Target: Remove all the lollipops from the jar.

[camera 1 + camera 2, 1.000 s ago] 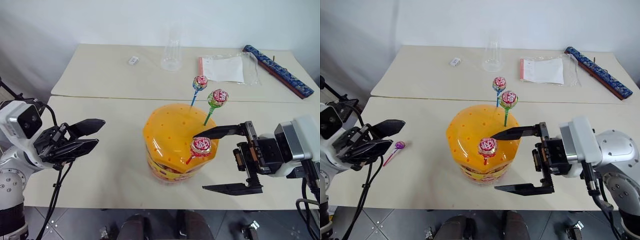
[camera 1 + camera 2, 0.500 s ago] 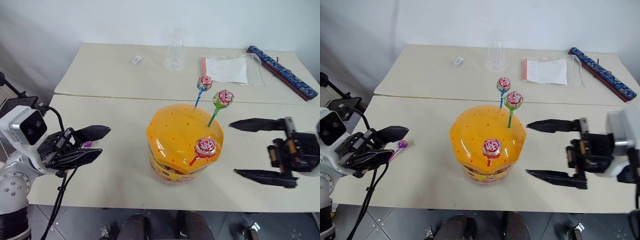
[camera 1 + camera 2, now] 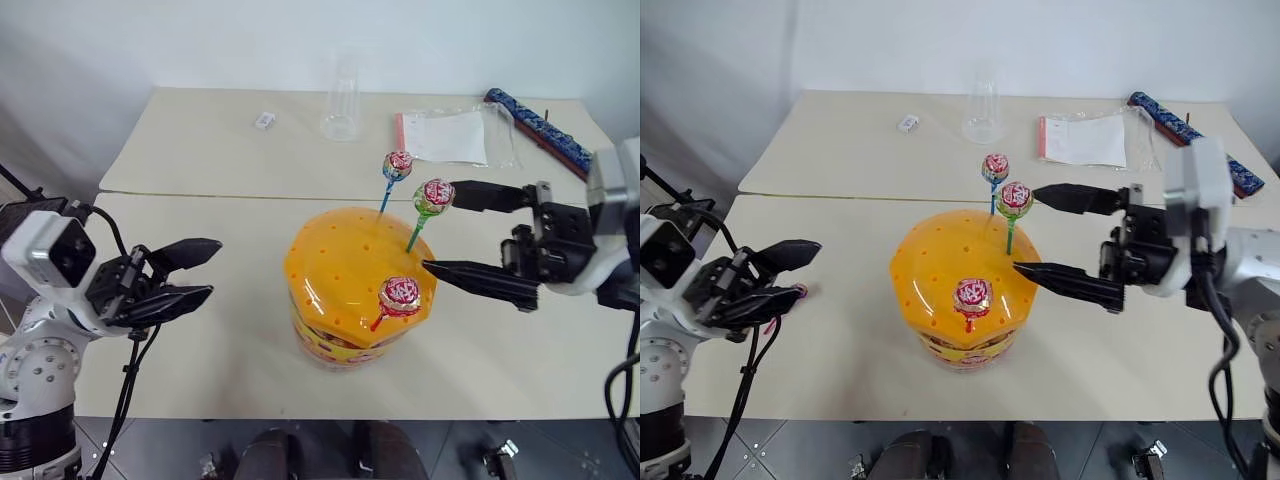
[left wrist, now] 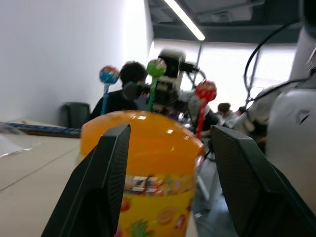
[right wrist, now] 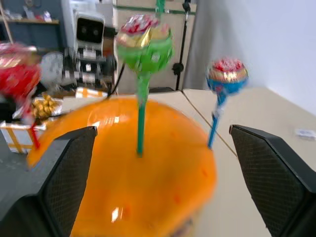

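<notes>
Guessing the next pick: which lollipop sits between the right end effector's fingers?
The green-stick lollipop; the blue-stick lollipop stands farther back, the red-stick lollipop nearer the front.

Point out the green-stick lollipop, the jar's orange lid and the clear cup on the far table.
green-stick lollipop [image 3: 435, 196], left eye view, wrapped candy head.
jar [image 3: 340, 265], left eye view, top of orange lid.
clear cup [image 3: 342, 103], left eye view, side wall.

- We see the jar [image 3: 962, 300] with three lollipops [image 3: 1016, 199] standing in its lid.
- Our right gripper [image 3: 1027, 231] gapes beside the green-stick one.
- Left gripper [image 3: 798, 271] apart; possibly a fourth lollipop [image 3: 799, 291] beneath.
</notes>
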`<state>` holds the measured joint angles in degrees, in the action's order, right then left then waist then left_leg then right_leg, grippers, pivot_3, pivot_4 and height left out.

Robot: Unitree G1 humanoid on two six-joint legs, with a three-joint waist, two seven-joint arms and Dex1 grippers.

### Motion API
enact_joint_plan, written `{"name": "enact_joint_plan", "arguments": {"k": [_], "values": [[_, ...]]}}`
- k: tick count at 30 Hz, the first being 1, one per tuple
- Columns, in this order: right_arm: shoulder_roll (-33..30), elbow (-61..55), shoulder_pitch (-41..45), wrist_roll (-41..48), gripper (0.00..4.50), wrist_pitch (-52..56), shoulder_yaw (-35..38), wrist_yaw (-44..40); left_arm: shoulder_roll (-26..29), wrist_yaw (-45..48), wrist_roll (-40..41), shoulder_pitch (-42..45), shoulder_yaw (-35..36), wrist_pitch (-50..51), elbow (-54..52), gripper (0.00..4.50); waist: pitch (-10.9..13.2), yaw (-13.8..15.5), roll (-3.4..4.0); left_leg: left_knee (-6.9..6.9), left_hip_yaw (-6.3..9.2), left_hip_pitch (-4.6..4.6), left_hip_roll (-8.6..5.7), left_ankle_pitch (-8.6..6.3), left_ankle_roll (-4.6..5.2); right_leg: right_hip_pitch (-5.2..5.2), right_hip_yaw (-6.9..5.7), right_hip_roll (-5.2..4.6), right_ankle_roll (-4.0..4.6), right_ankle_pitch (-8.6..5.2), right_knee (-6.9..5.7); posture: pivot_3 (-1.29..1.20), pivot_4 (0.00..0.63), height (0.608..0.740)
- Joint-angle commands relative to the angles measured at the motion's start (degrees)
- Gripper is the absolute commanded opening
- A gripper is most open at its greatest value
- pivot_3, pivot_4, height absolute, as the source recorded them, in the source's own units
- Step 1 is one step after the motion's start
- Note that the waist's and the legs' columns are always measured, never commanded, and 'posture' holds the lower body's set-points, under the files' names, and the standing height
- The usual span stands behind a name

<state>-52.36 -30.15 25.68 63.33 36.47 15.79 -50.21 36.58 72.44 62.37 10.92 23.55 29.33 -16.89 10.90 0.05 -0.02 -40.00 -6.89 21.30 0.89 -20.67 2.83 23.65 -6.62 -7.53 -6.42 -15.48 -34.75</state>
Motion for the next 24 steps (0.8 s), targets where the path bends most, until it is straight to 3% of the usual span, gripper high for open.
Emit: {"name": "enact_joint_plan", "arguments": {"k": [1, 14, 20, 24], "values": [[1.13, -0.60, 2.37, -0.68, 4.11, -0.25, -0.86, 1.11, -0.54, 0.08, -0.41, 0.44, -0.03, -1.73, -0.72, 2.79, 0.00, 0.07, 0.00, 0.00, 0.02, 0.03, 0.00, 0.00, 0.00, 0.00, -0.01, 0.00, 0.00, 0.00, 0.04, 0.00, 0.150, 0.740], [1.94, 0.96, 1.61, 4.30, 0.03, 0.40, 2.22, -4.26, -2.69, -5.42, 7.84, 2.34, 1.06, 1.09, -2.39, 2.79, 0.00, -0.03, 0.00, -0.01, 0.02, 0.02, 0.02, 0.00, 0.03, -0.04, -0.03, -0.01, -0.02, 0.01, 0.04, 0.00, 0.150, 0.740], [1.19, 6.46, 4.16, 13.96, 0.03, 2.62, 10.36, -1.99, -2.69, -6.09, 8.90, 4.10, -0.41, 2.31, -2.93, 2.79, 0.00, 0.05, 0.00, -0.02, 0.03, 0.02, 0.00, 0.00, 0.05, -0.05, -0.04, 0.00, -0.03, 0.02, 0.03, 0.00, 0.150, 0.740], [-8.16, 13.41, -1.43, 11.38, 0.03, 9.34, 17.00, -3.14, -1.87, -4.56, 7.58, 5.61, -2.36, 2.54, -3.67, 2.79, 0.00, 0.59, -0.01, -0.02, 0.06, 0.04, -0.04, -0.01, 0.09, -0.08, -0.06, -0.01, -0.03, 0.02, 0.09, 0.00, 0.150, 0.740]]}}
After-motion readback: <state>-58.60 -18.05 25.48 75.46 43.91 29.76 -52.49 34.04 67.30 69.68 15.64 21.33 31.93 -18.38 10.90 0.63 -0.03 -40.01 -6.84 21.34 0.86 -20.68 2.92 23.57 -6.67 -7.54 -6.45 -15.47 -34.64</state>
